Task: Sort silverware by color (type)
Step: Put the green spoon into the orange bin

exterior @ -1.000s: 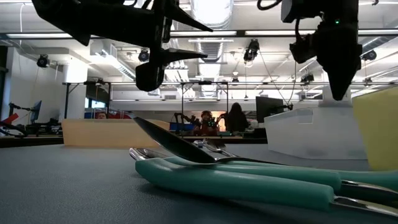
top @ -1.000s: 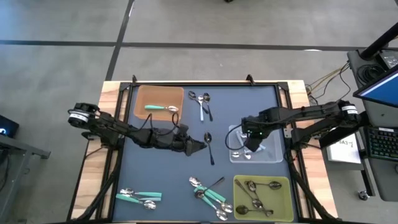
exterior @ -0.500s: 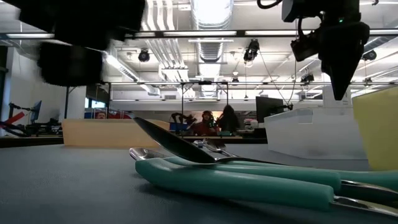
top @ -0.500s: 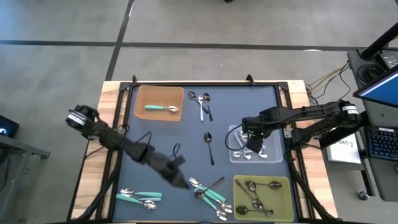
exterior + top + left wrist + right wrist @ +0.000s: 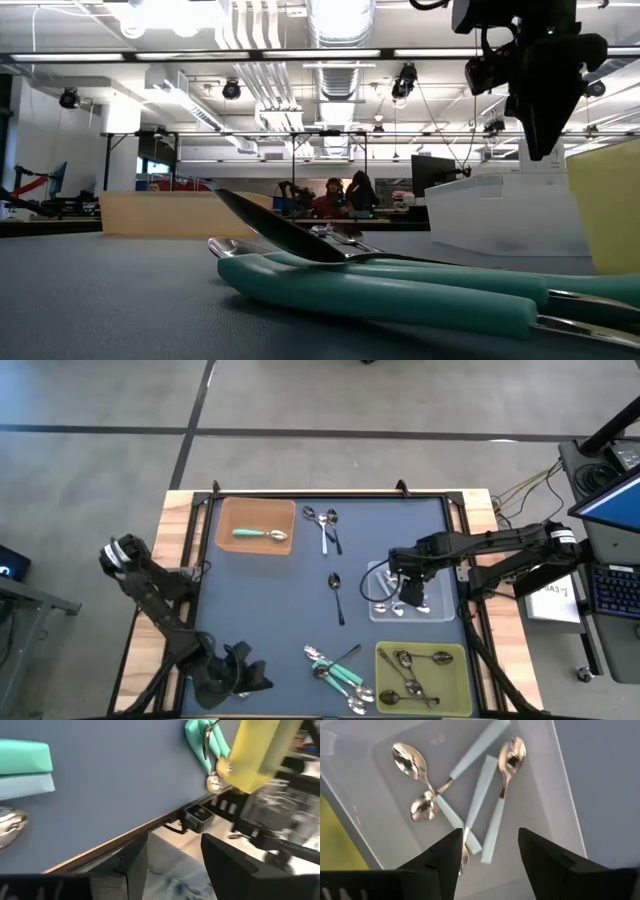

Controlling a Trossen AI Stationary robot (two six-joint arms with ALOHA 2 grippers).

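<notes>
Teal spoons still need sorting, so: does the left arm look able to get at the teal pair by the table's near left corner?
Probably yes. The left gripper hangs open right above those teal spoons, nothing between, while the right gripper stays over the clear tray.

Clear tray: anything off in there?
Nothing wrong. The clear tray holds only light-blue-handled spoons, lying crossed over each other, all inside the rim. The right gripper hangs open above them.

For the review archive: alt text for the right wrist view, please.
The right pincer hangs open over a clear tray holding four pale-handled spoons in a loose, crossing pile. Dark blue table shows beside the tray.
</notes>
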